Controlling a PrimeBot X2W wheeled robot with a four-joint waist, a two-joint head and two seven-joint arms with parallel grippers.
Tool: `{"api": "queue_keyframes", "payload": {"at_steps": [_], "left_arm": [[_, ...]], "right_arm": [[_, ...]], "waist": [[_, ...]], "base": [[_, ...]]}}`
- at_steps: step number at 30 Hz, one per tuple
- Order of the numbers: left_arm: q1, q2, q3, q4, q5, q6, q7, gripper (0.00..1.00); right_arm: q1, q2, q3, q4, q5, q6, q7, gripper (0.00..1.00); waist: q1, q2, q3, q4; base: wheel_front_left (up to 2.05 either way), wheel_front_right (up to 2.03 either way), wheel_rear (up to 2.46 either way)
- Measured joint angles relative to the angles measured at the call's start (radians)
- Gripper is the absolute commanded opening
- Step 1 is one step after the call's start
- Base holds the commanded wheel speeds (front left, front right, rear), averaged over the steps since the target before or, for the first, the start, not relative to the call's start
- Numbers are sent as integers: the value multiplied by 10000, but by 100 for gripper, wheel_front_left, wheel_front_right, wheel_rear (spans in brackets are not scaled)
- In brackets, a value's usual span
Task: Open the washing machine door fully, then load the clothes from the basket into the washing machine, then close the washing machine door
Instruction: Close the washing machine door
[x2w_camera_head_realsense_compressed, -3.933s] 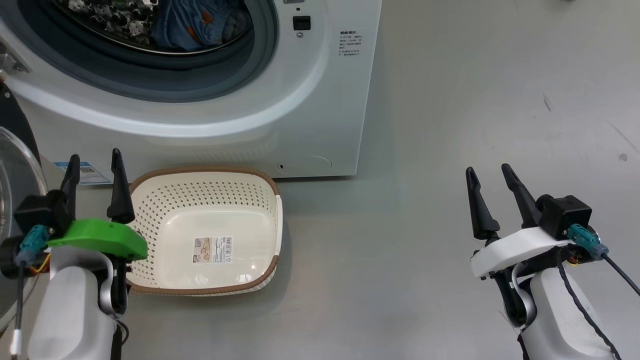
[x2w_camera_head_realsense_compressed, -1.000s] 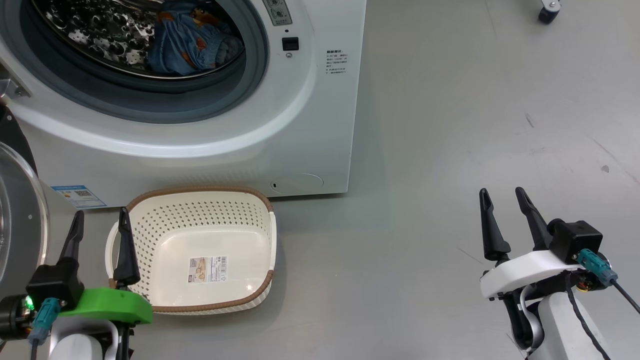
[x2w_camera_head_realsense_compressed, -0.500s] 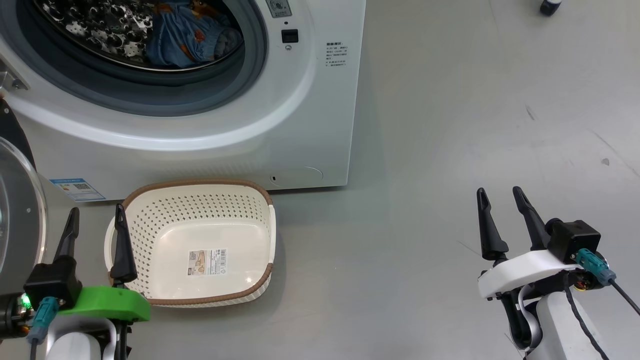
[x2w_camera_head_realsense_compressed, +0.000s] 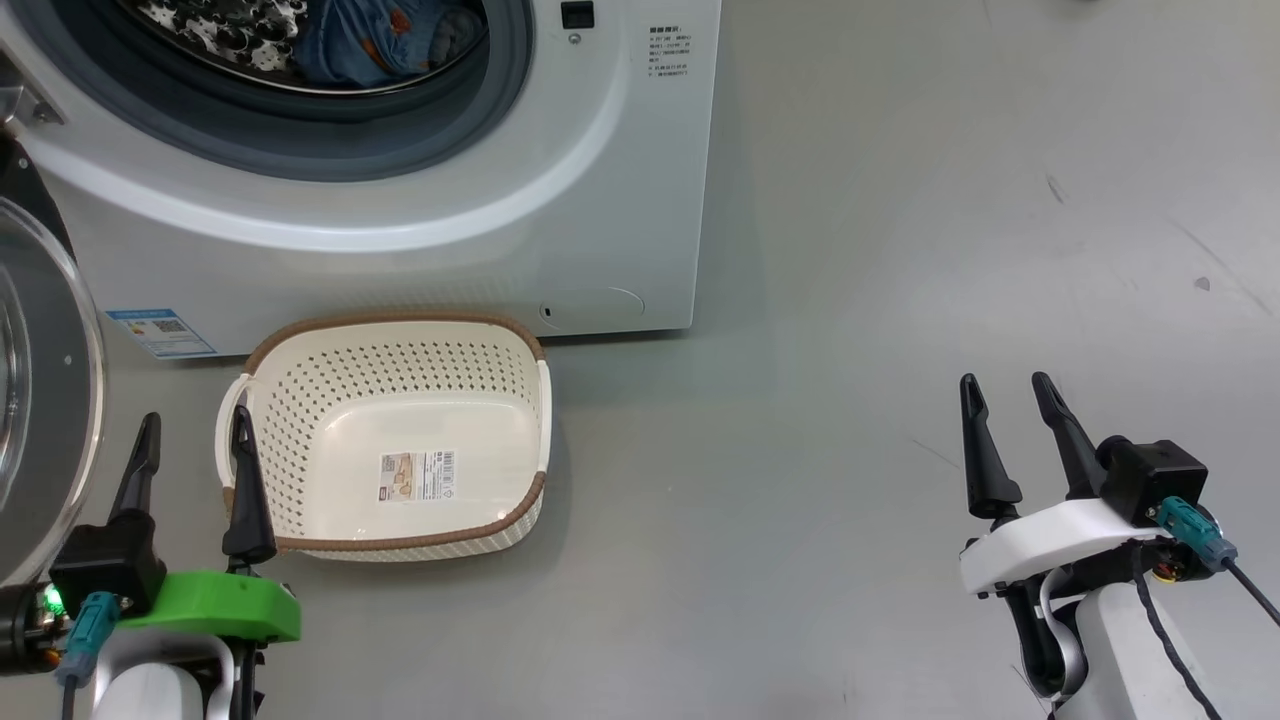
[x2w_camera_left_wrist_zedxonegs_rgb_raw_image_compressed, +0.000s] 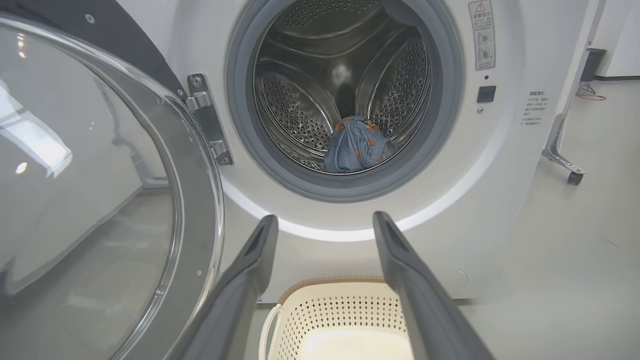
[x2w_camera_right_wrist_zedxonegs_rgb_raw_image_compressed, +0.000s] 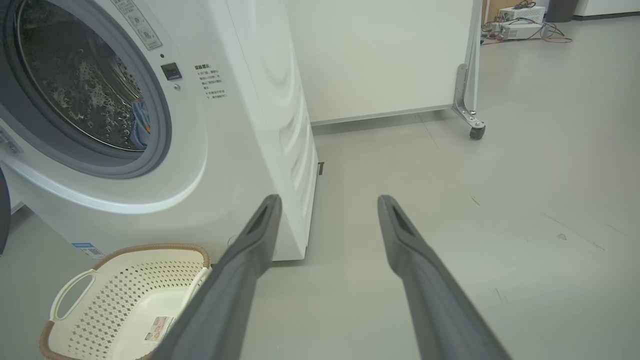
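The white washing machine (x2w_camera_head_realsense_compressed: 600, 200) stands at the upper left with its drum open. Blue printed clothes (x2w_camera_head_realsense_compressed: 385, 40) lie inside the drum, and in the left wrist view the clothes (x2w_camera_left_wrist_zedxonegs_rgb_raw_image_compressed: 356, 150) rest at the drum's lower front. The washing machine door (x2w_camera_head_realsense_compressed: 40, 400) hangs swung out at the left edge, its glass bowl (x2w_camera_left_wrist_zedxonegs_rgb_raw_image_compressed: 90, 165) close to my left arm. The cream basket (x2w_camera_head_realsense_compressed: 400, 322) sits empty on the floor before the machine. My left gripper (x2w_camera_head_realsense_compressed: 195, 416) is open just left of the basket's handle. My right gripper (x2w_camera_head_realsense_compressed: 1004, 380) is open over bare floor, far right.
Grey floor (x2w_camera_head_realsense_compressed: 900, 250) stretches wide to the right of the machine. A white panel on a caster foot (x2w_camera_right_wrist_zedxonegs_rgb_raw_image_compressed: 475, 131) stands behind the machine's right side. Some equipment with cables (x2w_camera_right_wrist_zedxonegs_rgb_raw_image_compressed: 520, 27) lies far back on the floor.
The whole head picture has shifted, with machine and basket sliding up in it, so the camera moved. Both grippers stay open and hold nothing. The basket stays empty.
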Motion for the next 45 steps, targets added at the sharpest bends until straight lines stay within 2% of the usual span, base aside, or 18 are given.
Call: {"api": "queue_keyframes", "payload": {"at_steps": [19,45], "left_arm": [[-33,-17,48,10,-4,8,0,100],[4,-42,-102,100,-2,8,0,100]], "right_arm": [[-5,13,-58,-4,0,0,0,100],[2,31,-67,81,-36,0,0,100]], "waist": [[0,0,34,166],[0,0,-437,397]], "base": [[-79,79,0],[-7,7,0]]}}
